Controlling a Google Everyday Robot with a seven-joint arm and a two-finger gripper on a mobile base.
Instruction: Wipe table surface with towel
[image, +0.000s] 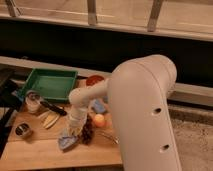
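The gripper (75, 130) hangs low over the wooden surface (35, 152), its fingers pressed together and apparently pinching the crumpled towel (66, 142) near the front edge, left of an orange fruit (99, 120). The towel looks soft, light and limp, so it is best held by a bunched fold and dragged flat.

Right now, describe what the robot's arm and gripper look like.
The arm is smooth, cream-white and tubular: a bulky rounded near link with small dark holes, then slimmer segments. No cables or markings show. The gripper, at its lower tip over the towel on the table surface, looks darker, tan.
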